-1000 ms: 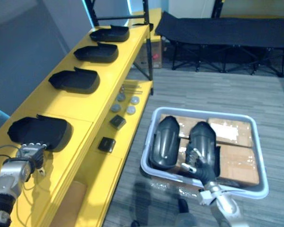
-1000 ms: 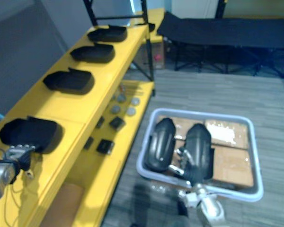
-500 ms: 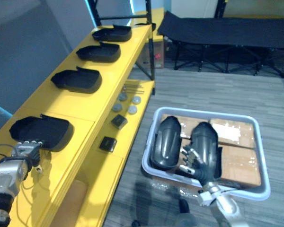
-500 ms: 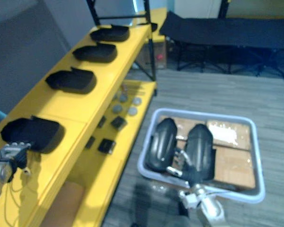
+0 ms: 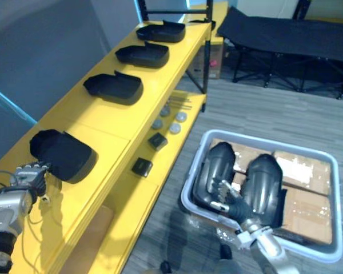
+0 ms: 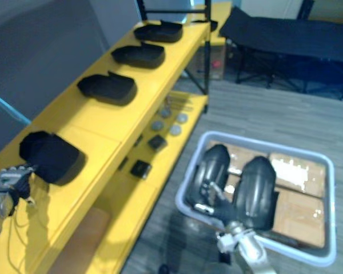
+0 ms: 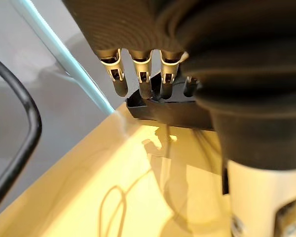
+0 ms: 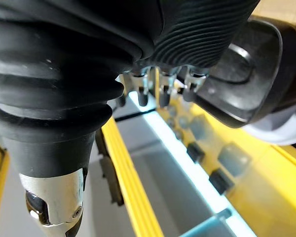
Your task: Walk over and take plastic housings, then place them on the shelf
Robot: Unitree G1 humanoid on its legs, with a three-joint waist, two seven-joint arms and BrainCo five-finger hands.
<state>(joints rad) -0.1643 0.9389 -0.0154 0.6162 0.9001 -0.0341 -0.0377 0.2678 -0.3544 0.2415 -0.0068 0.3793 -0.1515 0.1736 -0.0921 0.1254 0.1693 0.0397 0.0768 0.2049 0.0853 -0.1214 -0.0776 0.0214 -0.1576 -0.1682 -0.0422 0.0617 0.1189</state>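
Four black plastic housings lie in a row on the yellow shelf top (image 5: 111, 123); the nearest housing (image 5: 63, 155) is beside my left hand (image 5: 24, 181). The hand's straight fingers (image 7: 139, 74) point at that housing's edge (image 7: 163, 109) and hold nothing. Two more dark housings, the left one (image 5: 214, 168) and the right one (image 5: 264, 188), lie side by side in a pale bin (image 5: 268, 145) on the floor. My right hand (image 5: 227, 197) hovers open at their near ends, between the two. The right wrist view has one housing (image 8: 246, 64) just past the fingers (image 8: 163, 91).
A lower yellow shelf carries small black blocks (image 5: 142, 166) and grey discs (image 5: 166, 117). Brown cardboard (image 5: 308, 205) lines the bin under the housings. A black folding cot (image 5: 286, 34) stands at the back across grey plank flooring (image 5: 257, 114).
The camera has shifted, so the whole scene sits further right. Relative to the bin, my right hand has moved from the right housing toward the left one. The left hand has moved a little.
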